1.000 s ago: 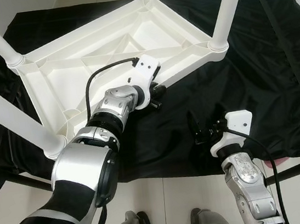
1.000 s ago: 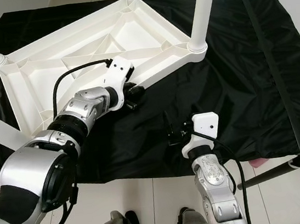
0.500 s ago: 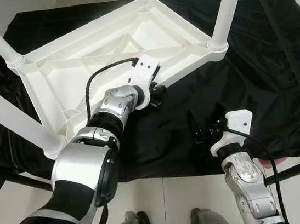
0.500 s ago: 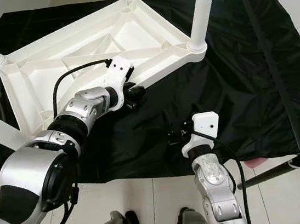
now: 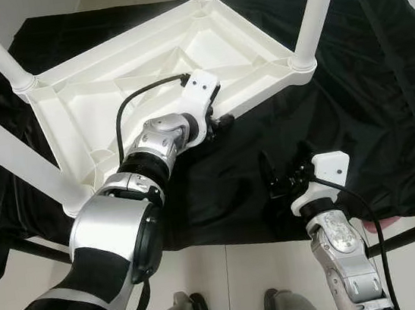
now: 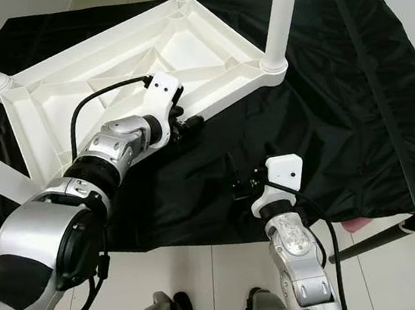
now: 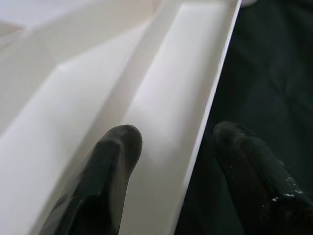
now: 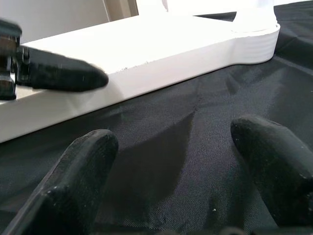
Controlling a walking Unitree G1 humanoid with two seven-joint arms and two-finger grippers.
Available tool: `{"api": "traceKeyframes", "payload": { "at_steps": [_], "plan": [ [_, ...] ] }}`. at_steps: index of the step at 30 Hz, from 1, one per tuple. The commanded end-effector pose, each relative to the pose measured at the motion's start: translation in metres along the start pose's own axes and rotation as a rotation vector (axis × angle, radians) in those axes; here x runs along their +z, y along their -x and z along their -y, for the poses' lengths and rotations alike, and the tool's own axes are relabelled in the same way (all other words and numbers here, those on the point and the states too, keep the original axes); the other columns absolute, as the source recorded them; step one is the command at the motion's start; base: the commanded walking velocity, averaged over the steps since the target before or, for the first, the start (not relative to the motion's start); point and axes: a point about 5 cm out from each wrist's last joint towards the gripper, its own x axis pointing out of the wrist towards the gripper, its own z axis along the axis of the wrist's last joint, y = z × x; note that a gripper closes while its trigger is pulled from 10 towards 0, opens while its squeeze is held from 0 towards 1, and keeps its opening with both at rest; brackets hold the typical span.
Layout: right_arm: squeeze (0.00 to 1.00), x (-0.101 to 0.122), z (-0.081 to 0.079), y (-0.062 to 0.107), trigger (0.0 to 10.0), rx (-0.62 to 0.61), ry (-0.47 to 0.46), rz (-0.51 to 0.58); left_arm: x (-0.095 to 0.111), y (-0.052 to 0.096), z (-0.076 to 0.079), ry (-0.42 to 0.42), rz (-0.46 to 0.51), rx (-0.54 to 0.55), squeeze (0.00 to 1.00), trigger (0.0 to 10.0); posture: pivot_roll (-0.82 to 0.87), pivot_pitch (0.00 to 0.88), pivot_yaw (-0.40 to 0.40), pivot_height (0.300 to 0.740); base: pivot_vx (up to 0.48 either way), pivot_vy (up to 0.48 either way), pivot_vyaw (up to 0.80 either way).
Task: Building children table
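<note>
Black cloth (image 5: 384, 101) covers the work surface, with pale floor tiles (image 5: 233, 289) showing below its near edge and a light wall past its far edge. On the cloth lies the white children table (image 5: 158, 70), turned upside down so its ribbed underside faces up. Its white legs (image 5: 311, 15) stick up, and their tops are cut off by the picture edge.

At the near rim of the children table is the left gripper (image 7: 183, 161). Its fingers are spread apart, one finger (image 7: 115, 161) inside the white channel and the other outside over the cloth, with the thin rim between them. Whether the fingers touch the rim is hard to tell.

Nearer than the children table, close to the cloth's front edge, the right gripper (image 8: 181, 161) hovers low with fingers wide apart, holding nothing. Something pink (image 5: 377, 224) peeks out under the cloth's edge, too hidden to name.
</note>
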Motion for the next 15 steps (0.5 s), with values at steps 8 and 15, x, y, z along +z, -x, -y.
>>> {"api": "traceKeyframes", "payload": {
  "at_steps": [8,15],
  "plan": [
    [0.0,-0.004,-0.003,-0.002,10.0,0.009,-0.005,-0.009,0.041,0.004,-0.017,0.137,0.241,0.351,0.0,10.0,-0.08,0.157,0.112,0.74,0.0,0.0,0.0],
    [0.0,-0.004,-0.004,-0.004,10.0,0.012,-0.005,-0.005,0.052,0.011,-0.029,0.128,0.28,0.426,0.0,10.0,-0.08,0.149,0.109,0.74,0.0,0.0,0.0]
  ]
}}
